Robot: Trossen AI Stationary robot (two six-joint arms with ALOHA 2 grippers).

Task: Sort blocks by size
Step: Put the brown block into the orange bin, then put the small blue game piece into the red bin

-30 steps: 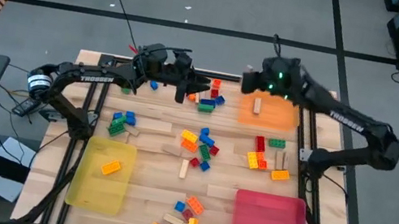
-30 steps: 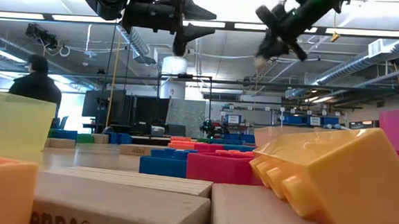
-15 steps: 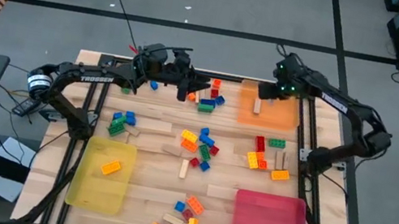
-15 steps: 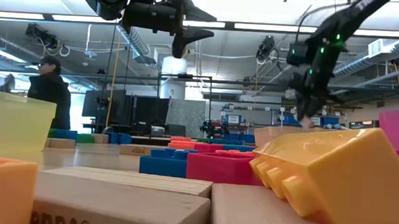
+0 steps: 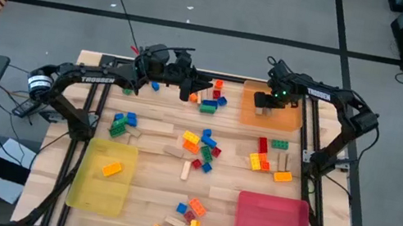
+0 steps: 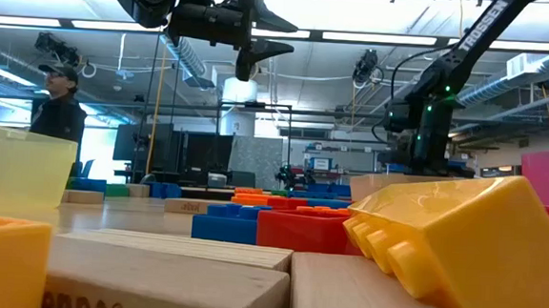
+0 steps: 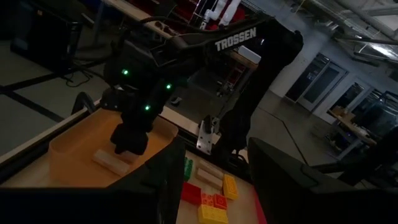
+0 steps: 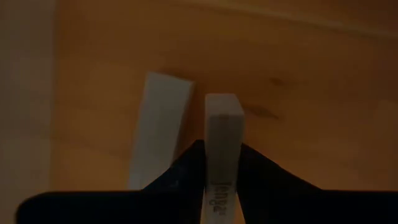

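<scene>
Tan wooden block pinched edge-on between the two dark fingers of the right gripper, low inside the orange tray at the table's far right. Second tan block flat on the tray floor just beside it. Other blocks scattered across the middle of the wooden table. Left gripper raised above the far edge near a small cluster of bricks, fingers spread apart, nothing between them.
</scene>
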